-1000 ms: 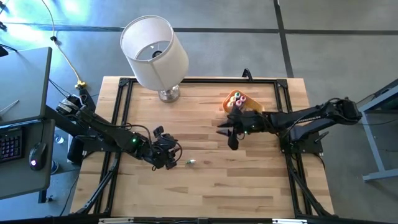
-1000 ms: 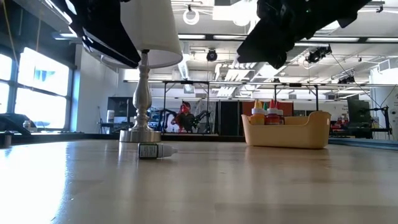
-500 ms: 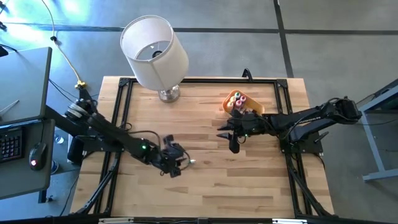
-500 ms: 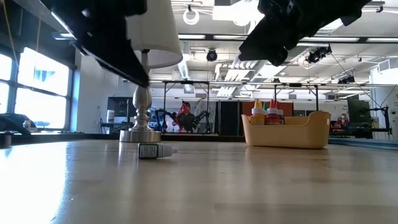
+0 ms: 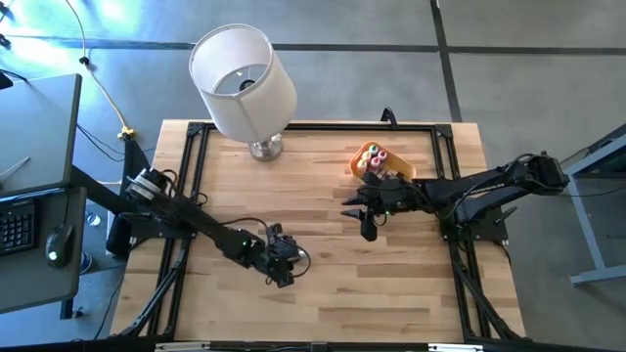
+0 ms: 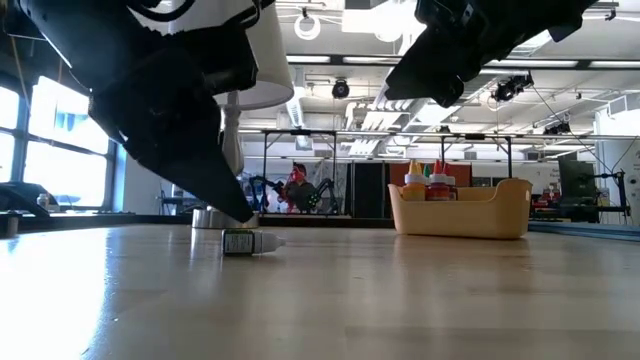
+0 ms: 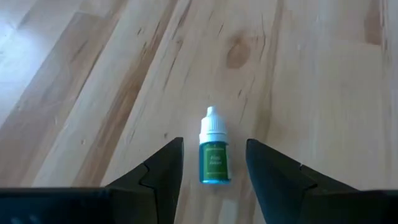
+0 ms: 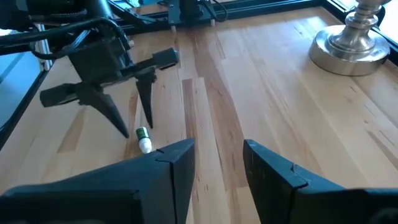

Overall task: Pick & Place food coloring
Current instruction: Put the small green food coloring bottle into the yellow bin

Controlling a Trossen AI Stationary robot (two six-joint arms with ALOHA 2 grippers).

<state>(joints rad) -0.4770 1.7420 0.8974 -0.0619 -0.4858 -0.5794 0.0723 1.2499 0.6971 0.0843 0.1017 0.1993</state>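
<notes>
Near the front middle of the table [image 5: 323, 313], seen from above, the left gripper [image 5: 285, 269] has travelled forward and now covers the spot where a small green bottle lay exposed a second ago. The right gripper [image 5: 367, 223] hangs unmoved beside the orange basket [image 5: 358, 162] of bottles toward the back right.

At table height, the left arm's dark bulk has dropped until its tip nearly meets the green bottle [image 6: 243, 242], which lies on its side in front of the lamp [image 6: 232, 120].

From the left wrist, the fingers stand spread either side of the bottle [image 7: 214, 155], not yet touching; closing looks like the next step.

From the right wrist, that arm's own fingers are parted on nothing, and the left gripper [image 8: 130, 122] straddles the bottle [image 8: 143, 139].
</notes>
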